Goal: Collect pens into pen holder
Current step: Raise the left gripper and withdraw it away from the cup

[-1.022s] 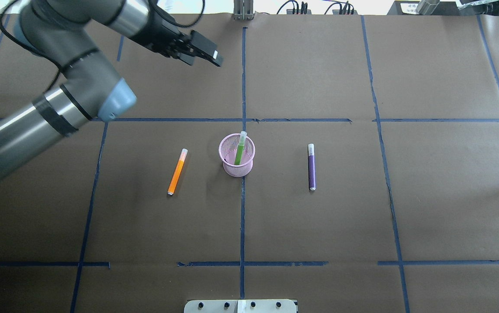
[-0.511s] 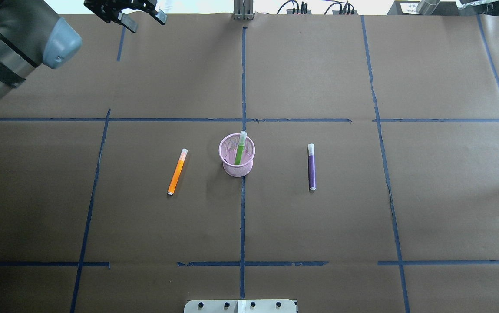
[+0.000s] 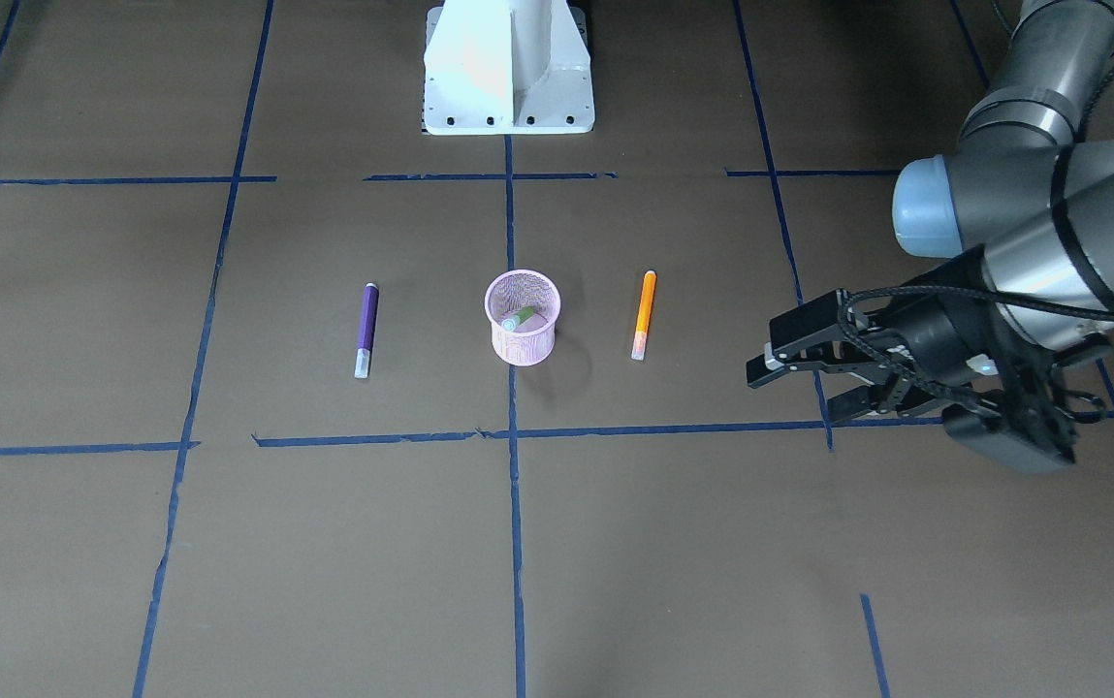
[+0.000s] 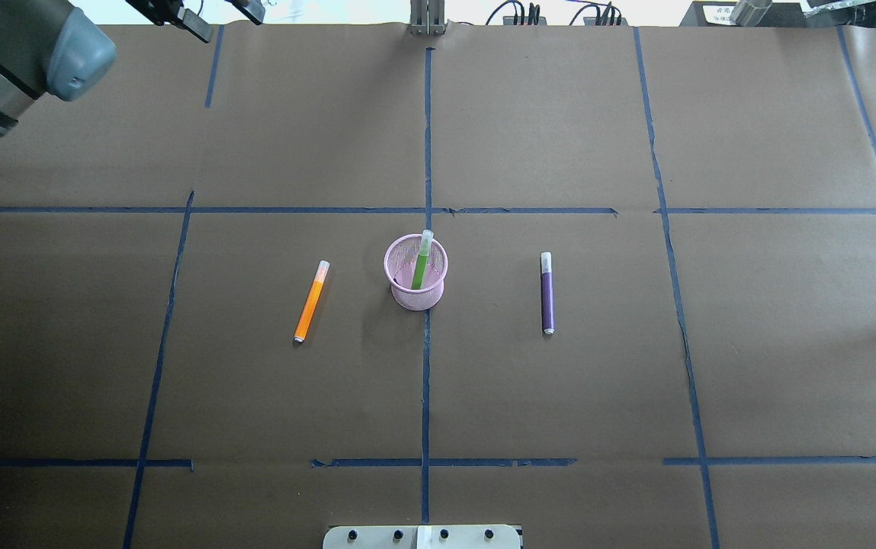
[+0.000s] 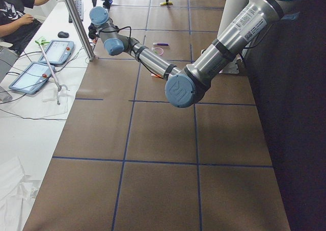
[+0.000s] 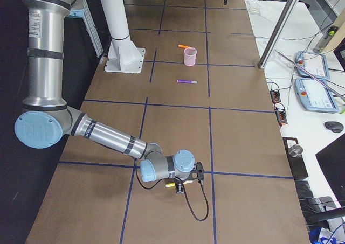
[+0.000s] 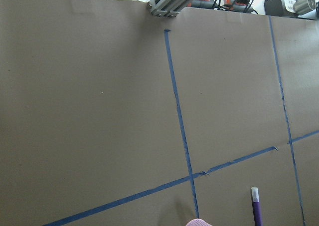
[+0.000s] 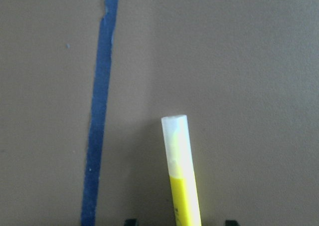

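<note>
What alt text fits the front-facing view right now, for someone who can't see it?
A pink mesh pen holder stands mid-table with a green pen inside; a purple pen lies to its left in the view and an orange pen to its right. The left gripper hovers open at the view's right, holding nothing.

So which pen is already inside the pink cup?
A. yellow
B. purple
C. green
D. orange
C: the green pen stands inside the pink cup, while the orange pen and the purple pen lie flat on either side of it.
</note>
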Action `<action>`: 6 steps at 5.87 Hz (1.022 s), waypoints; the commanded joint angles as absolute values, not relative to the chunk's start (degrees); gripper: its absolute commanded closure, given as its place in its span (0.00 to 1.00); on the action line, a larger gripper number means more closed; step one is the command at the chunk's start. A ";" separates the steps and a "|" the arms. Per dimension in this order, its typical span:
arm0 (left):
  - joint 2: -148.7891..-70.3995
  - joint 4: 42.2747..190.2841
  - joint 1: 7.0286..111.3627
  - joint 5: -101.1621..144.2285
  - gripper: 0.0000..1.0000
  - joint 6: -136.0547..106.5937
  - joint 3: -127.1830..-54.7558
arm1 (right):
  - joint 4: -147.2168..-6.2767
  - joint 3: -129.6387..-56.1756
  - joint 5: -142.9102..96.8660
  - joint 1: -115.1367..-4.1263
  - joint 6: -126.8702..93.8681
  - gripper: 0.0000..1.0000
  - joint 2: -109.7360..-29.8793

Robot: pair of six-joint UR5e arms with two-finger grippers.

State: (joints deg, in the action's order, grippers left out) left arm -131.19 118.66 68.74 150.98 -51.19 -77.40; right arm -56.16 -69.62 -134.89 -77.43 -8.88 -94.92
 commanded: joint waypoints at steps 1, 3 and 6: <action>-129.20 110.63 71.53 151.00 0.00 -43.12 -78.04 | -56.16 -69.61 -134.82 -77.43 -8.88 0.42 -94.92; -129.29 108.81 71.20 150.91 0.00 -42.19 -77.96 | -56.16 -69.61 -134.82 -77.43 -8.88 0.58 -94.92; -129.99 107.42 71.10 151.00 0.00 -42.19 -78.05 | -56.16 -69.61 -134.82 -77.43 -8.96 0.80 -94.92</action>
State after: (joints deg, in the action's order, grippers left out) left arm -129.66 108.32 71.12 150.99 -42.20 -77.94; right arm -56.16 -69.61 -134.82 -77.43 -8.94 -94.92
